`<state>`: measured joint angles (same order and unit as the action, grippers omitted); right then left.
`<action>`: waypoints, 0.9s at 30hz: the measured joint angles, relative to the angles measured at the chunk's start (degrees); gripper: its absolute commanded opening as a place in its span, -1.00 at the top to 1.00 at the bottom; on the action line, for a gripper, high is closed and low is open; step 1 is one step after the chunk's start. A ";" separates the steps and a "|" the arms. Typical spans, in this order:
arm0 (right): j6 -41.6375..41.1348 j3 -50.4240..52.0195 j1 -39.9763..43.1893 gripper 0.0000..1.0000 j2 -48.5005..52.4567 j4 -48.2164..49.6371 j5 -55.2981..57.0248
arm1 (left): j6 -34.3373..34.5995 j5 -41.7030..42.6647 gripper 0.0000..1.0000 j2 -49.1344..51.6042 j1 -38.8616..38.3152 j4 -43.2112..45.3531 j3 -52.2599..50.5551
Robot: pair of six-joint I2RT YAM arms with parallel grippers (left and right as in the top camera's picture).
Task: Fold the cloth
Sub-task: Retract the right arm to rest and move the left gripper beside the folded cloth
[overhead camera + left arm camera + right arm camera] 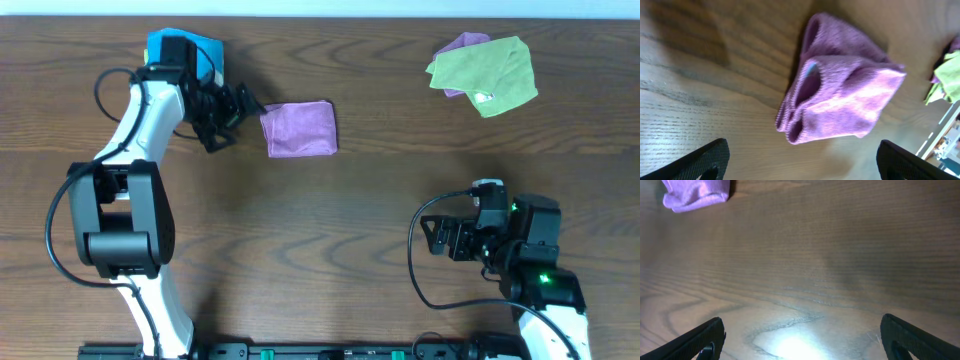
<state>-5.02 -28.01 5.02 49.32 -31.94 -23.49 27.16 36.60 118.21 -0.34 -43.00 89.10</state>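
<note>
Left end effector (242, 108): my fingers are spread wide and hold nothing. It sits low over the table (380, 190), on the far left side, pointing right at the purple cloth (299, 129).
Left fingers (702, 160): in my left wrist view they show only at the two lower corners, with bare wood between them and the cloth lying just beyond.
Purple cloth: lies on the table just right of my left end effector, in the far half and left of centre. It is folded into a roughly square bundle. Its layered, rounded folds face my left wrist camera. I cannot tell from overhead whether a fingertip touches its left edge.
Right end effector (428, 238): fingers wide apart and empty, on the near right side and pointing left, well apart from the purple cloth.
Right wrist view: bare wood between my fingers, with the purple cloth small at the far left corner.
Green cloth (485, 72): crumpled at the far right, lying over another purple piece (462, 43).
Blue item (185, 48): at the far left behind my left arm. What it is, I cannot tell.
</note>
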 measured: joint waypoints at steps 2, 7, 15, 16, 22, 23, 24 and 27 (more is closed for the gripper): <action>-0.61 0.00 0.00 -0.99 0.04 0.00 0.00 | 0.02 0.59 -0.91 0.00 -0.28 1.97 -2.14; -1.18 0.00 0.00 -0.99 0.20 -3.48 -0.02 | 0.07 0.96 -0.91 0.00 -2.05 6.75 -5.38; -1.55 0.02 0.00 -0.99 0.31 -4.76 0.00 | 3.34 1.40 -0.91 0.00 -5.16 16.48 -11.76; -1.55 0.02 0.00 -0.98 0.31 -4.76 0.00 | 3.85 1.84 -0.91 -0.09 -5.40 17.44 -12.28; -1.55 0.02 0.00 -0.98 0.33 -4.83 0.00 | 6.34 2.21 -0.91 -1.11 -6.56 22.95 -15.06; -1.55 0.02 0.00 -0.99 0.33 -4.85 0.00 | 6.80 2.21 -0.92 -1.14 -6.91 23.96 -15.34; -1.57 0.02 0.00 -0.98 0.33 -4.85 0.00 | 7.17 2.14 -0.95 -1.14 -7.21 24.50 -15.39; -1.57 0.02 0.00 -0.99 0.33 -4.85 0.00 | 8.35 1.25 -0.78 -1.22 -8.50 26.60 -15.69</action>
<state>-6.59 -27.99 5.02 49.65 -36.80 -23.49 35.51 37.85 116.99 -8.84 -16.40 73.41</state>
